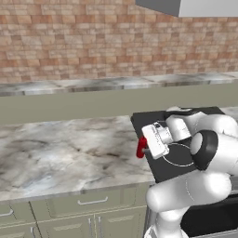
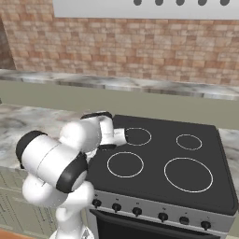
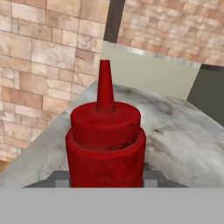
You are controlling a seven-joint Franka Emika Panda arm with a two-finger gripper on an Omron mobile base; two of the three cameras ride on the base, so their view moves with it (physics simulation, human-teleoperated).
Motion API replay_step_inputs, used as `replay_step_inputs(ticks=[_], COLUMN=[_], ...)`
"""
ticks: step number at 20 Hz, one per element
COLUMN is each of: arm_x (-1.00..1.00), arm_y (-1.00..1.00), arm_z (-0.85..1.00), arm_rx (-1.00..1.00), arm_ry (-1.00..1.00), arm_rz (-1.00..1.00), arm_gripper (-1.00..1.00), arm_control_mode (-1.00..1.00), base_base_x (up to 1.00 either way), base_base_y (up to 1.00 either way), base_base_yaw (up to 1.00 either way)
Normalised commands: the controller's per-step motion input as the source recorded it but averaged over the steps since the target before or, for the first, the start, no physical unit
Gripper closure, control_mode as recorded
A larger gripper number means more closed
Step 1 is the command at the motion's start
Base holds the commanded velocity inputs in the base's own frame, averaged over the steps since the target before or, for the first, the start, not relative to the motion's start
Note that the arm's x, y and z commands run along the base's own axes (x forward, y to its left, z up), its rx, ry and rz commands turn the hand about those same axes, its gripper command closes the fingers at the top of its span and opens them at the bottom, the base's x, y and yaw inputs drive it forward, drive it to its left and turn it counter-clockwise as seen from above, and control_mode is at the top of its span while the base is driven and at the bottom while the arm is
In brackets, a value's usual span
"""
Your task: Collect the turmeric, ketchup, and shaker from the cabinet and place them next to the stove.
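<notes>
Clearly the claw [image 1: 145, 148] was clamped on the ketchup bottle [image 1: 140, 148], held just left of the stove [image 1: 158, 167], over the counter [image 1: 65, 153], nozzle pointing away from the hand.

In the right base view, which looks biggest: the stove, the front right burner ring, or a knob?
1. stove
2. front right burner ring
3. knob
The ring lies on the stove, so that ranking is sure.
</notes>
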Motion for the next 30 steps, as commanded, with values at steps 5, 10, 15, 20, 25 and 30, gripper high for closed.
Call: replay_step_inputs(ticks=[5, 10, 15, 20, 25, 30], arm_x=[0.26, 0.23, 0.21, 0.15, -0.01, -0.04], arm_y=[0.01, 0.11, 0.17, 0.12, 0.00, 0.00], arm_z=[-0.35, -0.30, -0.30, -0.35, -0.13, 0.00], arm_rx=[0.00, 0.00, -0.01, -0.02, 0.00, 0.00], arm_ry=[0.00, 0.00, 0.00, 0.01, 0.00, 0.00], arm_rz=[0.02, 0.01, 0.01, 0.02, 0.04, 0.01], arm_gripper=[1.00, 1.00, 1.00, -1.00, -1.00, -1.00], arm_control_mode=[-1.00, -1.00, -1.00, -1.00, -1.00, -1.00], base_base_x=[0.00, 0.00, 0.00, 0.00, 0.00, 0.00], base_base_y=[0.00, 0.00, 0.00, 0.00, 0.00, 0.00], base_base_yaw=[0.00, 0.00, 0.00, 0.00, 0.00, 0.00])
